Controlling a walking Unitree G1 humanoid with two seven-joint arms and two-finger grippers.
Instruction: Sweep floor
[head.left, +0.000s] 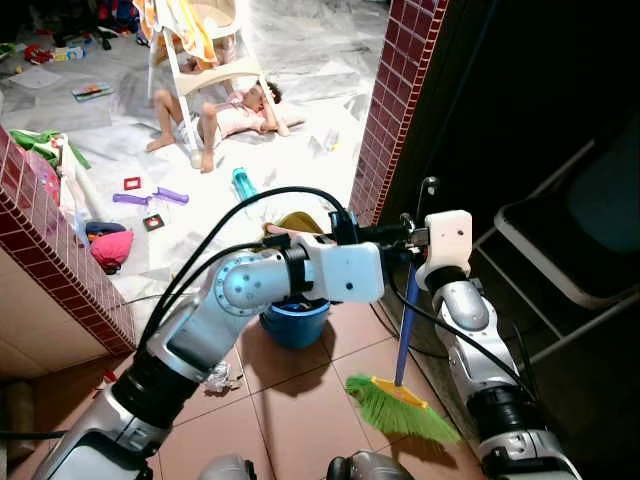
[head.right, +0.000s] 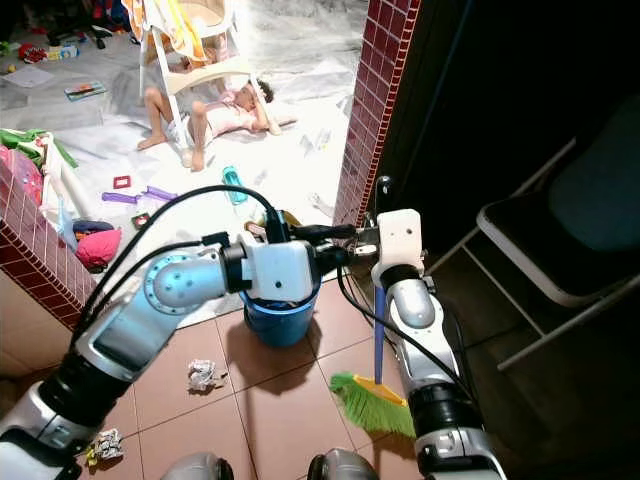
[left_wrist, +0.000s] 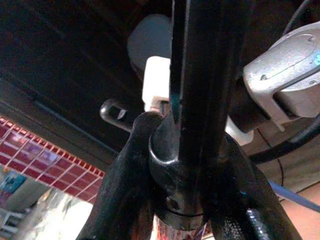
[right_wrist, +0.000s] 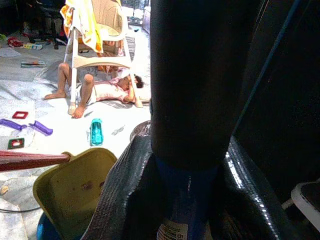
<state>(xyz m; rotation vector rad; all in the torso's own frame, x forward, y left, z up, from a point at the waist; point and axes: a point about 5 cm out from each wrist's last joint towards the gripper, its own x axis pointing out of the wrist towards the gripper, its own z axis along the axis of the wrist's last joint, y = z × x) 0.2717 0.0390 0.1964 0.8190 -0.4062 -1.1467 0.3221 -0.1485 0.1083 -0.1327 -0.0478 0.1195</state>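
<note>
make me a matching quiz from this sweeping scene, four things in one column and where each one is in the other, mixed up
Things:
1. broom
2. bucket
3. crumpled paper
4. folding chair

Places:
A. in the dark area on the robot's right
B. on the floor tiles under the left arm
C. handle held in the right claw, bristles on the floor
D. behind the left forearm, by the brick pillar

Pairs: 1-C, 2-D, 3-B, 4-A

The left claw grips the dustpan handle and the right claw grips the broom handle.
</note>
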